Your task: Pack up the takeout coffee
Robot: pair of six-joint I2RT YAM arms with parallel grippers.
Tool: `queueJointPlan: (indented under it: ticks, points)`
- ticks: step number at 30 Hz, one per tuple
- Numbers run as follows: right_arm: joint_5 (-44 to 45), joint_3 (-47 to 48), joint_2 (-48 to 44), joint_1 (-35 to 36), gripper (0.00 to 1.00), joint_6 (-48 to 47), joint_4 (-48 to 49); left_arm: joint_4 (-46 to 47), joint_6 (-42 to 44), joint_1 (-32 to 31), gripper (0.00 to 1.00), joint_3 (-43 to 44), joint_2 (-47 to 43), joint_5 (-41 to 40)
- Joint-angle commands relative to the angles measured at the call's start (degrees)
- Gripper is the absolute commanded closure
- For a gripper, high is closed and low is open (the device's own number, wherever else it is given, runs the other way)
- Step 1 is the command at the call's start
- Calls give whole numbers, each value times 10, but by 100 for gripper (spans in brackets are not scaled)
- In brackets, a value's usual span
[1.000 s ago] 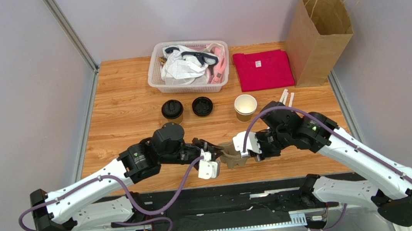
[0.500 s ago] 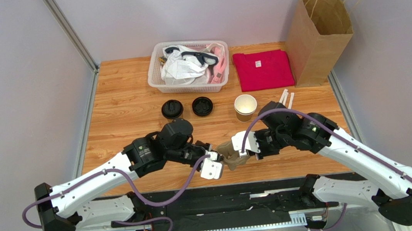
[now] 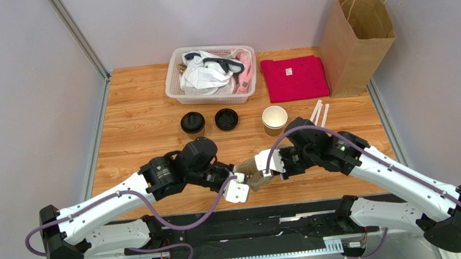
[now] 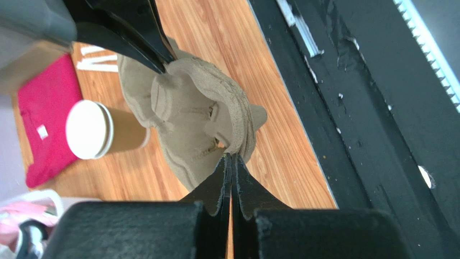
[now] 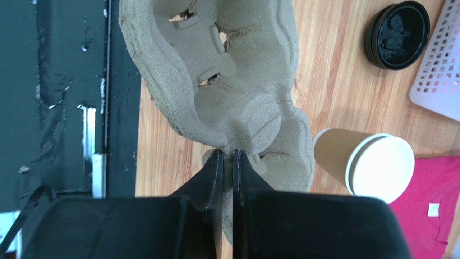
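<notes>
Although the big paper bag (image 3: 357, 37) stands open at the far right of the desk (image 3: 141, 126), its inside is hidden, and packing seems hardly begun. The white basket (image 3: 210, 98) holds crumpled white and pink things. The pulp tray (image 3: 255, 177), pockets empty, is held between the left tool (image 4: 229, 162) and the right tool (image 5: 227, 156), each pinched narrow on its rim. The takeout coffee (image 3: 193, 124) waits lidded on the desk beside a loose lid (image 3: 226, 119); another cup (image 3: 274, 120) stands uncovered.
</notes>
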Motion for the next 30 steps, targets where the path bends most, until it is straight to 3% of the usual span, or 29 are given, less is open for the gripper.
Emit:
queueJointPlan:
  ticks: [1,3,7,11,13,20,24,30]
  points:
    - [-34,-48,-10,9,100,-21,159,66,-16,2,100,-69,-5,-44]
    - [-32,-68,-5,9,100,-21,203,99,-18,12,100,-102,-2,-58]
    - [-30,-81,27,9,100,12,223,135,-18,89,100,-138,3,-62]
    - [38,-80,62,8,100,135,259,152,-103,160,100,-140,-9,-73]
    - [58,-74,77,8,100,177,272,141,-188,180,83,-121,-20,-88]
    - [71,-30,96,7,100,376,237,115,-425,186,51,-108,-122,-155]
    - [68,-41,101,7,100,420,252,144,-412,186,44,-132,-157,-61]
    - [138,-17,113,7,100,544,259,237,-562,186,38,-146,-137,-117]
